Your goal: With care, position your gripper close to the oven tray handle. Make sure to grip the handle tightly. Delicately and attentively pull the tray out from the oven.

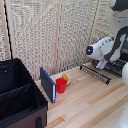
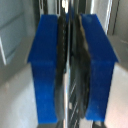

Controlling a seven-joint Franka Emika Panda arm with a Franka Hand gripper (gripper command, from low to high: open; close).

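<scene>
Gripping oven tray handle (image 1: pixel 95 74), hand (image 1: pixel 101 64).

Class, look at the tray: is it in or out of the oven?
Out, at least partly: the tray juts over the table, its handle clear. The oven itself is hidden.

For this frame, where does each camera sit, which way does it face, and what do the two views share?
Exterior view: off the arm, above the wooden table, looking down across it toward the slatted screen; the white arm shows at the exterior view's right, over the tray.
Wrist view: on the wrist, looking along the end effector; its blue fingers fill the picture, closed around a thin dark bar, probably the oven tray handle.
Shared: arm at the tray.
</scene>
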